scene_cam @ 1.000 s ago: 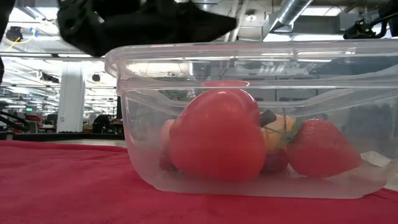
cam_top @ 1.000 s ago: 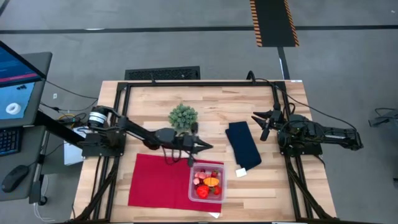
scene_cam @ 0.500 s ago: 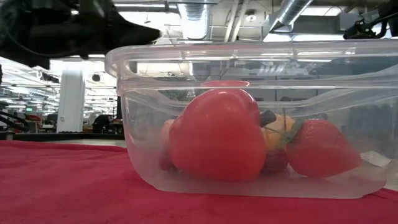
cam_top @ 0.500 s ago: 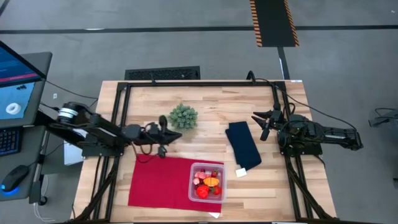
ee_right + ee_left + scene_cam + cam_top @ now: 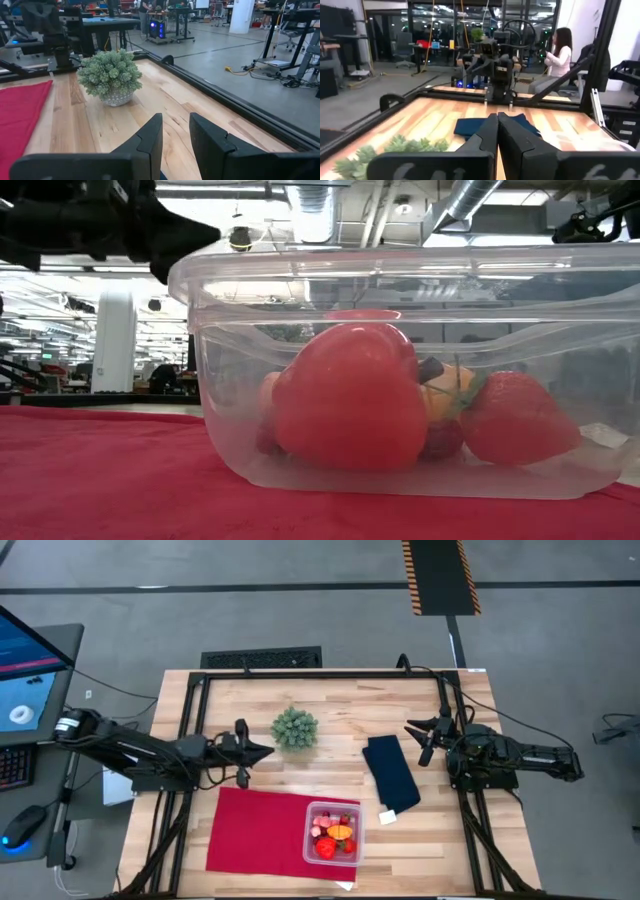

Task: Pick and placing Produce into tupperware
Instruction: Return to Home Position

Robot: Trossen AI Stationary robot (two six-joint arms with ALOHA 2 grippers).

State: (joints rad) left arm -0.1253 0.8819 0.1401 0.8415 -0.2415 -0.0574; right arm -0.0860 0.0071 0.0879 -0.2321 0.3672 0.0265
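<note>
While the produce lies in the tupperware, the left jaws hover closed beside the green plant; the right jaws sit parted on the right.

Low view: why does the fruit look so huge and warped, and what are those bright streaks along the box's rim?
Low view: the tupperware stands close before the camera, its curved clear wall likely warps the produce, and light glints off the rim. High view: the same box looks small, evenly lit on the red cloth.
</note>
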